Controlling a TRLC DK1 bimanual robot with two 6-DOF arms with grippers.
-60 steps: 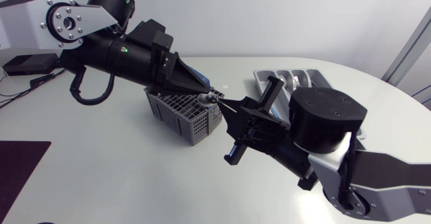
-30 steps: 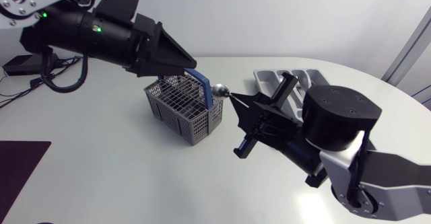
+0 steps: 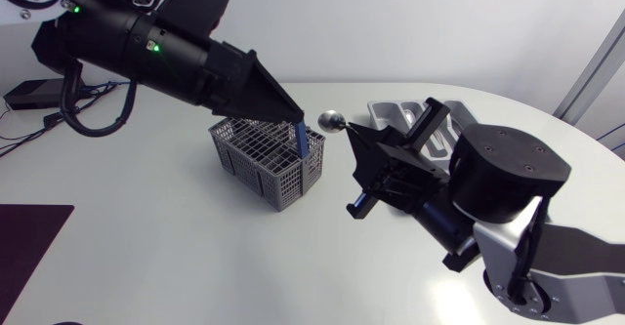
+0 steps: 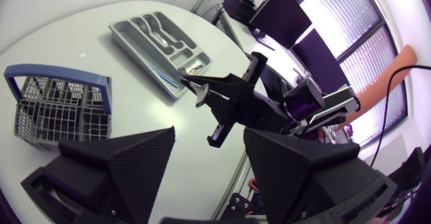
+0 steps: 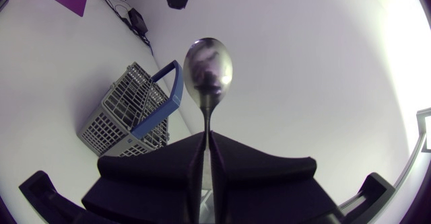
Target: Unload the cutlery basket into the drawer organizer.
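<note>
Our 2 arms meet over the middle of the white table. The spoon is off the table and in the air, between the cutlery basket and the drawer organizer. The right jaws are clamped on its handle from 2 sides. In the right wrist view the handle runs straight out from between the 2 fingers and the bowl of the spoon stands well ahead of them. Our right arm comes in over the organizer and hides most of it in the head view.

Our left arm slants down over the basket, and the left jaws end well clear of the blue handle. They do not touch it. The left wrist view shows these jaws wide apart with nothing held; the basket lies off to 1 side of them, and the organizer lies farther ahead on the table. The grey wire basket stands upright with its handle raised.
</note>
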